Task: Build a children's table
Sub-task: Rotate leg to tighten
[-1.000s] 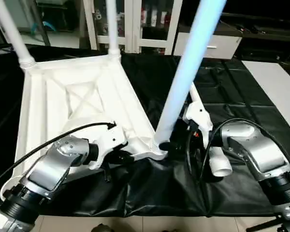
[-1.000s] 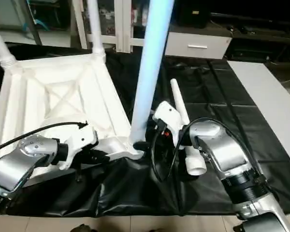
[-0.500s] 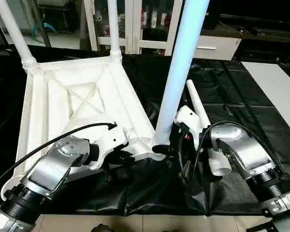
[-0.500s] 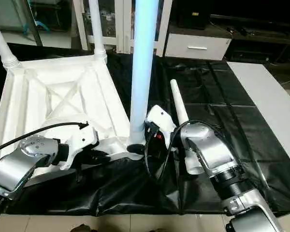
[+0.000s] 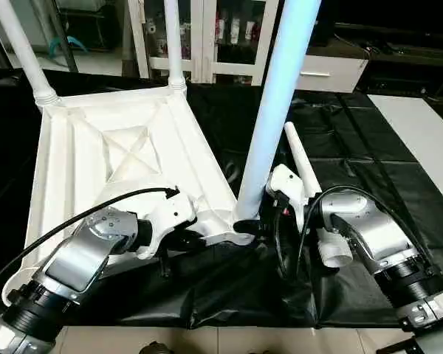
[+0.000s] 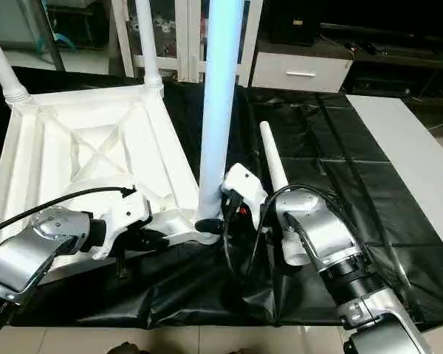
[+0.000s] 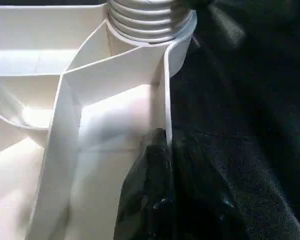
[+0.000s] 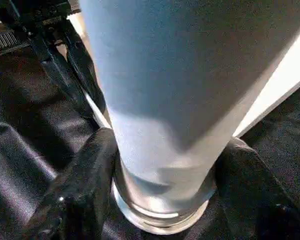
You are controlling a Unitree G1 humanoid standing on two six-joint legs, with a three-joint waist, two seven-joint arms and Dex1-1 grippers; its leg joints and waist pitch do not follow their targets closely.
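While the black sheet (image 5: 369, 147) covers the whole work surface, the tabletop (image 5: 111, 147) lies on it upside down, ribbed underside up, toward the robot's left. Behind it stands a white cabinet (image 5: 207, 37) with glass doors. Two legs (image 5: 22, 51) rise from the far corner sockets, and a third leg (image 5: 280, 103) stands nearly upright in the near corner socket on the robot's right, leaning slightly away at the top. A fourth leg (image 5: 310, 192) lies loose on the sheet just beside that corner, its wide open end toward the robot and partly hidden by the right forearm. The left gripper (image 5: 179, 241) is pinched tight on the thin near edge wall of the tabletop, close to the socket with the standing leg; its wrist view shows a black finger (image 7: 150, 200) pressed against each side of that wall. The right gripper (image 5: 257, 221) has its fingers (image 8: 80, 190) spread to either side of the standing leg's base, one on each flank and right against it at the threaded collar; whether they actually clamp it cannot be told.
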